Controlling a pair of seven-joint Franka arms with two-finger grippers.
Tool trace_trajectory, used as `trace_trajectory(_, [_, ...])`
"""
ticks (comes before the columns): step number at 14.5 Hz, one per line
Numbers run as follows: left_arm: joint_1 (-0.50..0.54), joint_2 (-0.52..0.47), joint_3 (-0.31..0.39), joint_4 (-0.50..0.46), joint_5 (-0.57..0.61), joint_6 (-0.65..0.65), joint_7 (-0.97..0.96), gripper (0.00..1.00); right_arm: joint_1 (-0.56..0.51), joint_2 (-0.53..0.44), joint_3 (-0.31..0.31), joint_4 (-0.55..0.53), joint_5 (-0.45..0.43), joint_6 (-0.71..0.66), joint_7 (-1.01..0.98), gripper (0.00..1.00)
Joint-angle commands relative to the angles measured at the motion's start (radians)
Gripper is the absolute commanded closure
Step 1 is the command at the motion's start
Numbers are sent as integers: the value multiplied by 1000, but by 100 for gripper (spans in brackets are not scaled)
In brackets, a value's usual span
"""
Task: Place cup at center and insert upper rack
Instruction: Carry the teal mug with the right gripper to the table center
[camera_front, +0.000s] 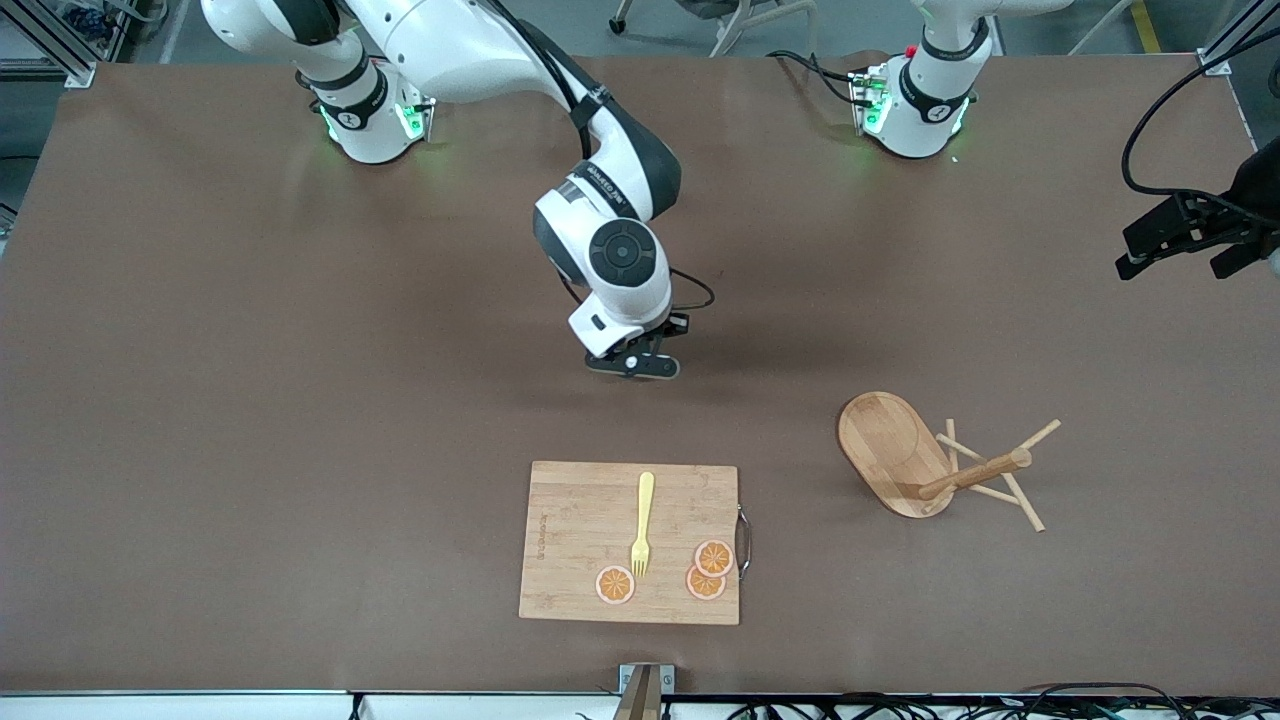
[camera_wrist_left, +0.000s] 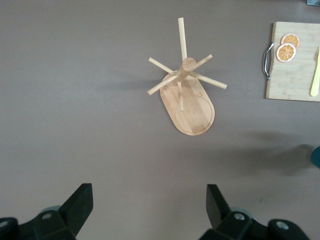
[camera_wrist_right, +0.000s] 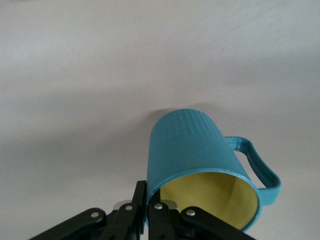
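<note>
My right gripper (camera_wrist_right: 148, 192) is shut on the rim of the teal cup (camera_wrist_right: 195, 150), one finger inside the yellow interior and one outside, with the handle pointing away from the jaws. In the front view this gripper (camera_front: 640, 365) hangs over the middle of the table and hides the cup. The wooden upper rack (camera_front: 900, 455) stands upright toward the left arm's end, its post pointing up. It also shows in the left wrist view, upper rack (camera_wrist_left: 187, 100). My left gripper (camera_wrist_left: 149, 200) is open and empty, high over the left arm's end of the table (camera_front: 1190, 235).
A bamboo cutting board (camera_front: 570, 520) with a metal side handle lies nearer the front camera than the right gripper. On it are a yellow fork (camera_front: 642, 525) and three orange slices (camera_front: 712, 560). Brown tabletop lies between the board and the rack.
</note>
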Motion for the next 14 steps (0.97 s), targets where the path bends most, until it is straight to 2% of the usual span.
trace_trajectory(1, [-2,-1,1,9,-11,-5,5,0,-11,21,56,52,16,-12,-4,100])
trace_trajectory(6, [-2,-1,1,9,-11,-5,5,0,6,107,63,158,21,5,59,100])
trace_trajectory(14, [0,0,1,9,-13,-5,5,0,17,142,63,166,21,66,82,100])
